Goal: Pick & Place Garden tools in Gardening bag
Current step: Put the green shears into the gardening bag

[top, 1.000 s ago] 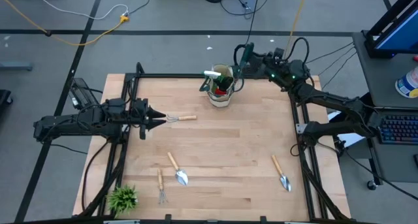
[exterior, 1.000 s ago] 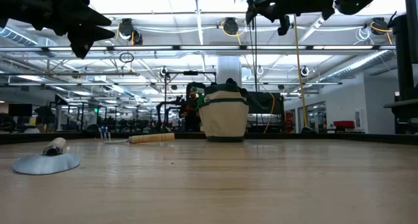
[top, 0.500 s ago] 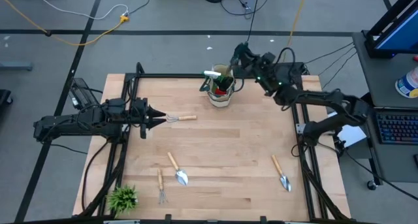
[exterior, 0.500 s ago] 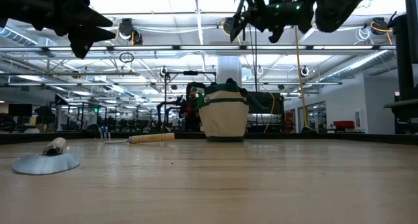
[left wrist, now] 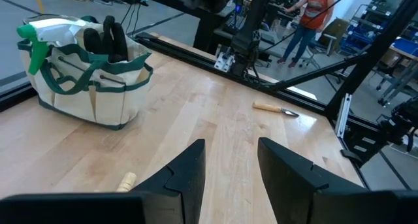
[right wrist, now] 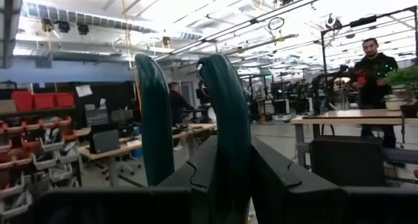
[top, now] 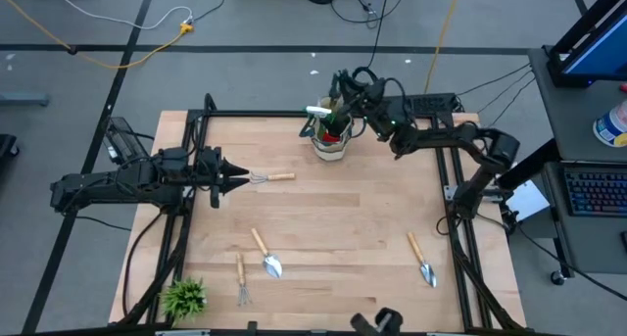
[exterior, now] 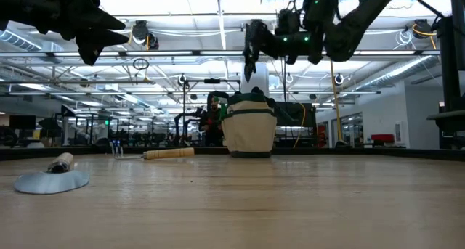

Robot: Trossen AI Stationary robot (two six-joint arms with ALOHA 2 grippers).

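The beige gardening bag point(top: 331, 140) stands upright at the table's far middle. It holds a green spray bottle point(left wrist: 39, 33) and black handles point(left wrist: 111, 38). My right gripper point(top: 343, 89) hovers just above the bag's far rim, shut on a tool with two teal handles point(right wrist: 225, 113). A wooden-handled rake point(top: 269, 177) lies just past the tips of my left gripper point(top: 235, 182), which is open and holds nothing. Two trowels point(top: 265, 253) point(top: 421, 261) and a small rake point(top: 241, 280) lie on the near half of the table. My right gripper pinches one teal handle point(right wrist: 228, 142) between its two fingers. The other handle point(right wrist: 153, 119) stands free beside one finger. Both handles stick out past the fingertips, along the fingers. The tool is lifted clear, above the bag point(exterior: 249, 129).
A small spiky green plant point(top: 184, 297) stands at the near left corner. Black frame rails point(top: 196, 130) run along the table's left, right and far sides. People stand in the room beyond the table. Bare wood lies in the table's middle.
My right gripper has swung toward the table's left and down with the teal-handled tool, rolling as it went. It has come from the bag's right to a place over the bag's far rim.
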